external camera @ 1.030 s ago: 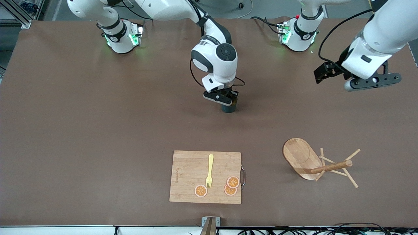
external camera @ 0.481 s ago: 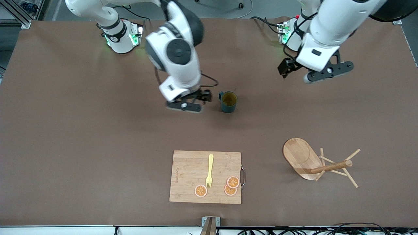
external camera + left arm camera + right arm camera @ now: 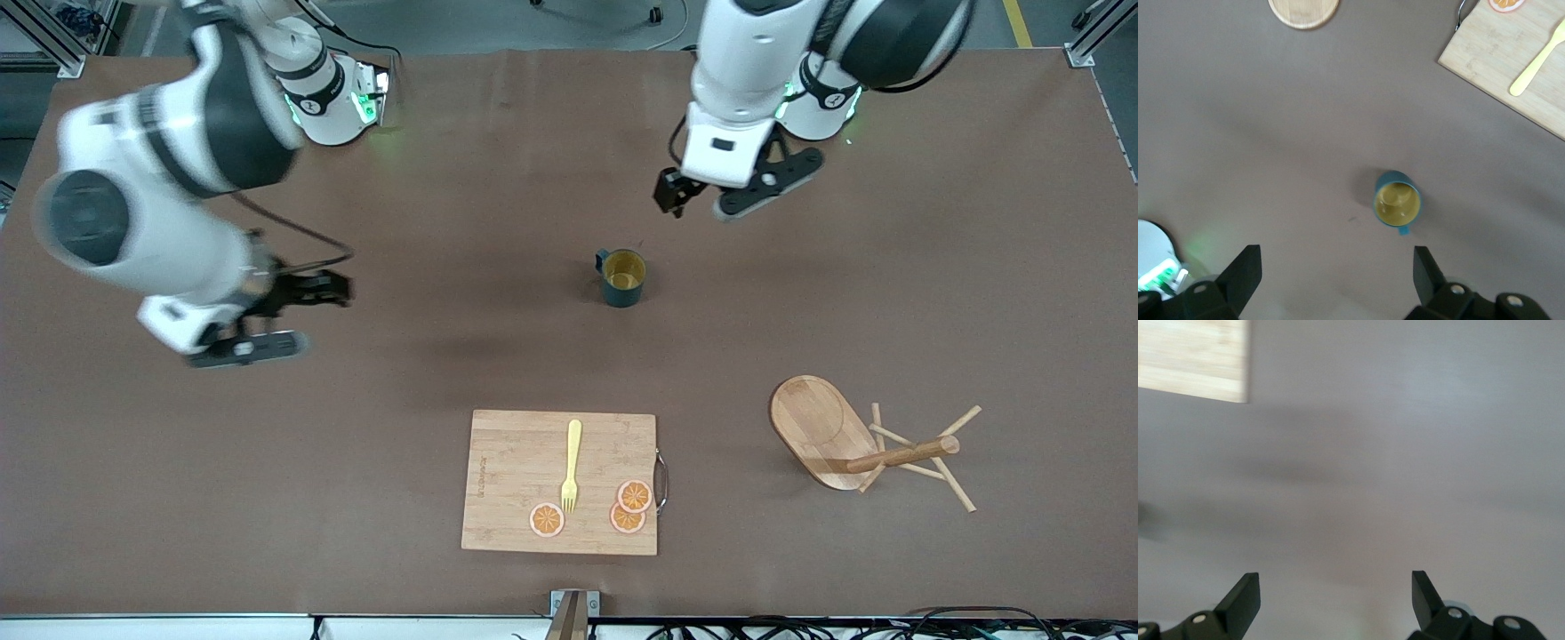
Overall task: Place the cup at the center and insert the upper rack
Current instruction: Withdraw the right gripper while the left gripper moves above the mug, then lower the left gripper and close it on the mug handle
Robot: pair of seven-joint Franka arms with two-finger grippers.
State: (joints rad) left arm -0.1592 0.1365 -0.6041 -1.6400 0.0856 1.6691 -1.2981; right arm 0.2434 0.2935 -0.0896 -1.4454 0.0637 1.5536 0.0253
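The dark teal cup (image 3: pixel 622 277) with a mustard-yellow inside stands upright and alone at the middle of the table. It also shows in the left wrist view (image 3: pixel 1397 204). The wooden upper rack (image 3: pixel 853 440) stands on its base toward the left arm's end, nearer the front camera than the cup, its post (image 3: pixel 902 455) and pegs rising above the table. My left gripper (image 3: pixel 765 185) is open and empty over bare table close to the cup; its fingers (image 3: pixel 1245 273) are spread wide. My right gripper (image 3: pixel 247 348) is open and empty over bare table toward the right arm's end.
A rectangular bamboo cutting board (image 3: pixel 516 462) lies near the table's front edge with a yellow fork (image 3: pixel 571 462) and three orange slices (image 3: pixel 547 520) on it. Its corner shows in the right wrist view (image 3: pixel 1195 357). The rack's oval base shows in the left wrist view (image 3: pixel 1303 12).
My right gripper let go of the cup and swung away toward the right arm's end. My left gripper moved from its end of the table to near the cup. The cup stayed put.
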